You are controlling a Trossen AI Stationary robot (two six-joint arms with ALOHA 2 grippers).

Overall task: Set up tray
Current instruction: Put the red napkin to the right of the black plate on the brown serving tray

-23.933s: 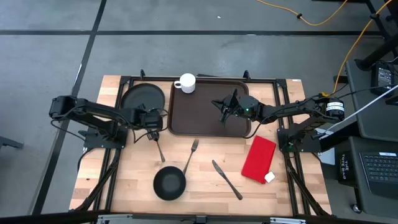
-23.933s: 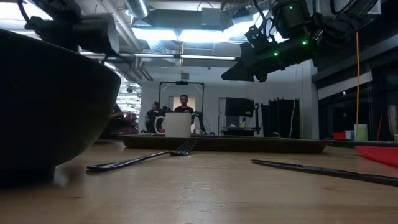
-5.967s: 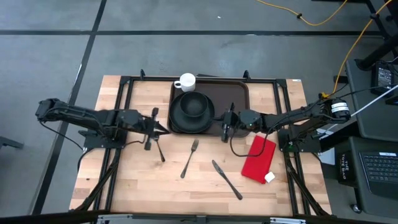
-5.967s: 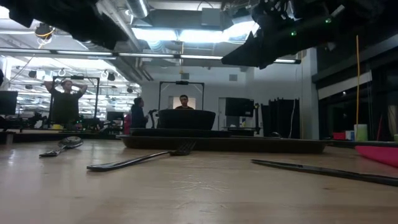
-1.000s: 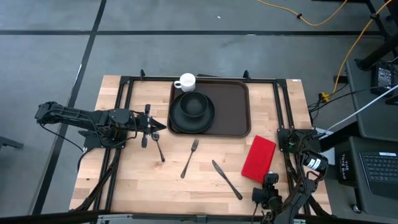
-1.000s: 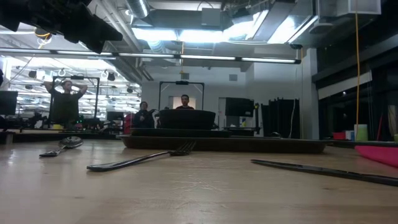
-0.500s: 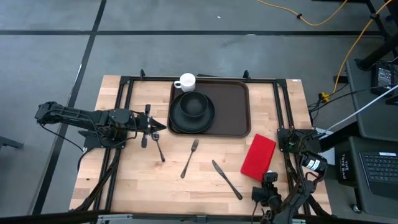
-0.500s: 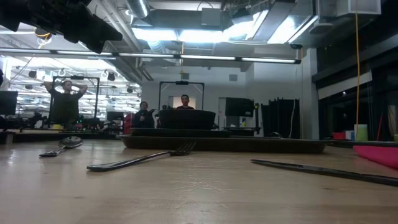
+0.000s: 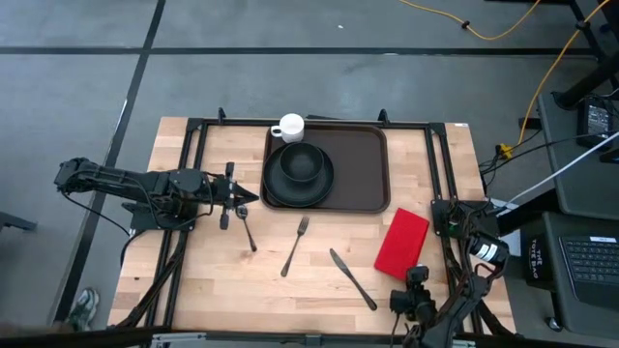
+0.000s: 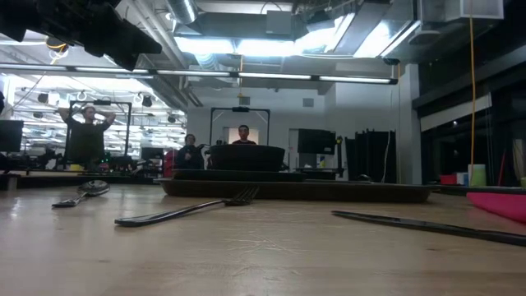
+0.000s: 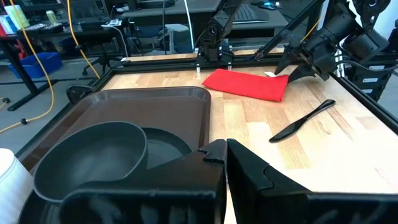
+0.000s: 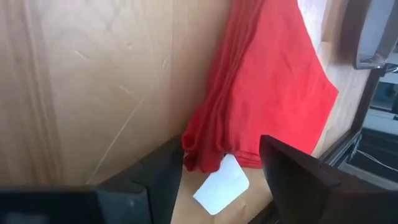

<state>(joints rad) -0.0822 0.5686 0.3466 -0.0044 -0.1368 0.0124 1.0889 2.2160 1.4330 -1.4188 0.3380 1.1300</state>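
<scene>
Dark brown tray sits at table's far middle, black bowl on black plate in its left part, white mug at its far-left corner. Left gripper, clenched, empty, hovers just left of tray, spoon beside it. Right gripper, fingers spread, empty, sits at near-right edge, red cloth right ahead. Fork and knife lie between.

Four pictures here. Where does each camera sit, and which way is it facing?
High: overhead, straight down; both arms, dark brown rectangular plastic tray.
Low: tabletop level, facing the room; left arm overhead, metal fork.
Left wrist: past shut left end effector toward the tray.
Right wrist: past open right end effector at folded red cloth napkin.
Shared: napkin, also in left wrist.
</scene>
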